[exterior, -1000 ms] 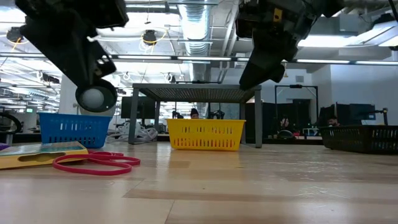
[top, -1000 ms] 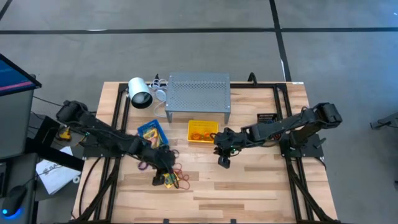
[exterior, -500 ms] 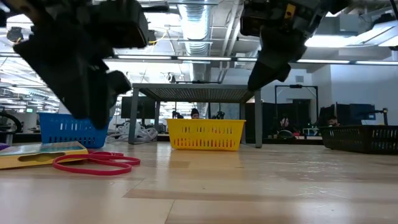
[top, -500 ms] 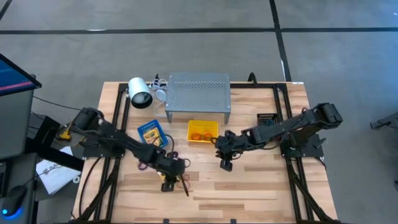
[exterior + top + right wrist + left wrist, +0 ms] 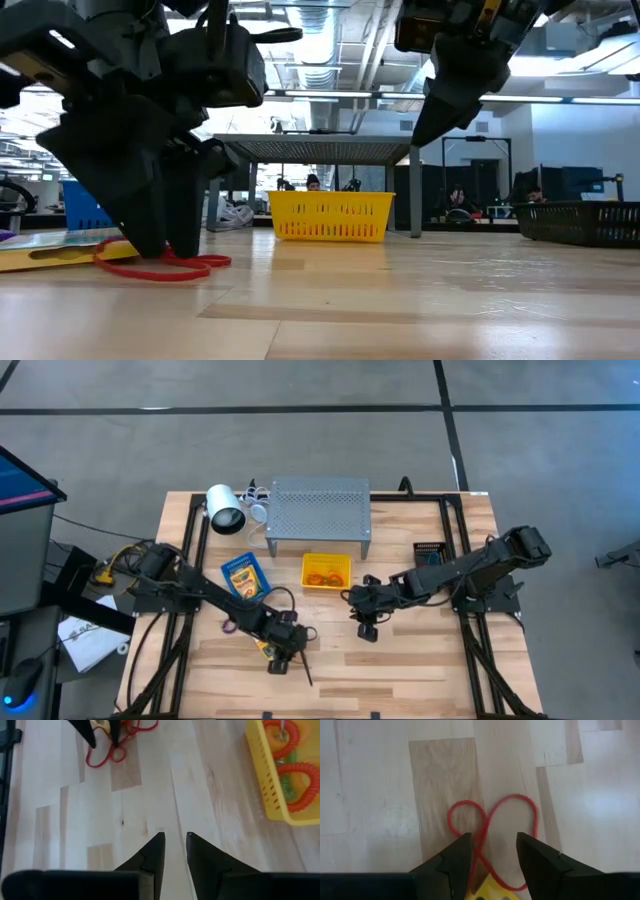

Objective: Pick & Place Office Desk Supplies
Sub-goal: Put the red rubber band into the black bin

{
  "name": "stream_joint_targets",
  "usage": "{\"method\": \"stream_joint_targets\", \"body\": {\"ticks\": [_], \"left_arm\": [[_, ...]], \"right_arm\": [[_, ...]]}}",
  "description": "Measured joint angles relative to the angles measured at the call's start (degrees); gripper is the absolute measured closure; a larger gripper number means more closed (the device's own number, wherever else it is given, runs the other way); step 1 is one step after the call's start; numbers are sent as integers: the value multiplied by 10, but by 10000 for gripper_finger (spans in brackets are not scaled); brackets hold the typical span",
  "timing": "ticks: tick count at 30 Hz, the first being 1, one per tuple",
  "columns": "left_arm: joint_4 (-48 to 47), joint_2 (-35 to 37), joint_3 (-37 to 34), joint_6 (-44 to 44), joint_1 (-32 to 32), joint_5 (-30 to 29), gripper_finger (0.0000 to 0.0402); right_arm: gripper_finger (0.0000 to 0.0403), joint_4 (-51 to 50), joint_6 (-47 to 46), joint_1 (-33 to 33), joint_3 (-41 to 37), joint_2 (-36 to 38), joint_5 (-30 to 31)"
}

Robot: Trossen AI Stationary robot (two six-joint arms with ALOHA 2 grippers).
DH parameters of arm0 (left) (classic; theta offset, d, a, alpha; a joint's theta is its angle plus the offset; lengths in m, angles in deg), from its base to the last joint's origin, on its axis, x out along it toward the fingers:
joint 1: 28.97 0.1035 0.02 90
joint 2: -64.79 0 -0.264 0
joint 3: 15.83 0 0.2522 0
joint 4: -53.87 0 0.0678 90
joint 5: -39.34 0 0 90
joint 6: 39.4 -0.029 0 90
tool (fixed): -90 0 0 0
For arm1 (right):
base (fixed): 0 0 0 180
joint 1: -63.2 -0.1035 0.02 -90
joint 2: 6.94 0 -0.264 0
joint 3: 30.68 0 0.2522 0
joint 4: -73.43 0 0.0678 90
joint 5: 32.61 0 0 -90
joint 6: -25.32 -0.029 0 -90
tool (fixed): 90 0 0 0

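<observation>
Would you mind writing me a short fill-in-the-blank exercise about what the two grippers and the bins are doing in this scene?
1. The left gripper stands open over a ____ rubber band lying on the table.
2. The coiled loops lie in the ____ bin.
3. The right gripper hangs above bare ____, holding nothing.

Missing words: red; yellow; table

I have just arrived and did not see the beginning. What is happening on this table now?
The left gripper is down at the table with its fingers open on either side of a red rubber band, beside a yellow crayon box. It is not gripping anything yet. The right gripper hangs above bare wood near the yellow bin, which already holds several bands.
</observation>
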Motion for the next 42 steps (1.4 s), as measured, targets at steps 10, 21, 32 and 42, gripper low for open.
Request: {"method": "stream_joint_targets", "body": {"ticks": [10, 21, 32, 42], "left_arm": [[1, -9, 1, -2, -1, -44, 285], [-3, -9, -1, 3, -1, -84, 398], [-29, 121, -4, 23, 2, -134, 400], [-14, 253, -3, 24, 20, -179, 401]], "right_arm": [[327, 2, -16, -12, 0, 0, 0], [327, 2, -20, -14, 0, 0, 0], [327, 21, -6, -14, 0, 0, 0], [327, 135, 127, -17, 73, 1, -4]]}}
